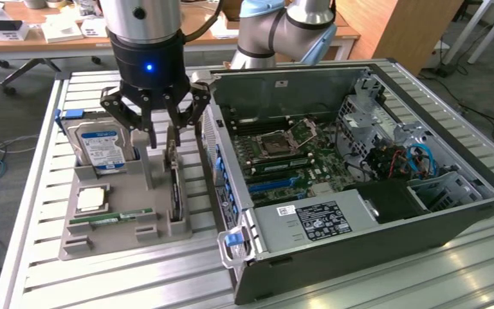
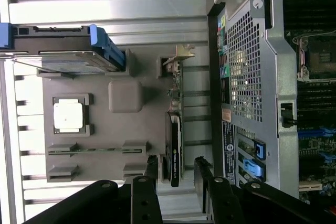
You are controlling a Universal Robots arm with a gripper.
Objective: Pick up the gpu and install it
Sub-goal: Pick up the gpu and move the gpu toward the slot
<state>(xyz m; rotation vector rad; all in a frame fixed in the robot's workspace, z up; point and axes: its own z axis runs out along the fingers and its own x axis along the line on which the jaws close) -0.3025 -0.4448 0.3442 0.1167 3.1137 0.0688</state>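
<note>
The gpu (image 1: 175, 183) stands on edge in a slot of the grey parts tray (image 1: 118, 243), next to the open computer case (image 1: 453, 212). In the wrist view the gpu (image 2: 175, 135) is a thin dark card seen edge-on, with its silvery bracket (image 2: 178, 56) at the far end. My gripper (image 1: 163, 138) hangs just above the card. The gripper (image 2: 177, 174) is open, one finger on each side of the card's near end, with a gap on both sides. Nothing is held.
The tray (image 2: 105, 129) also holds a blue-labelled hard drive (image 1: 101, 145), a square processor (image 1: 91, 198) and a green memory stick (image 1: 110, 217). Inside the case lies the motherboard (image 1: 290, 161) with blue slots (image 1: 273, 183). The case wall (image 2: 247, 77) stands close beside the card.
</note>
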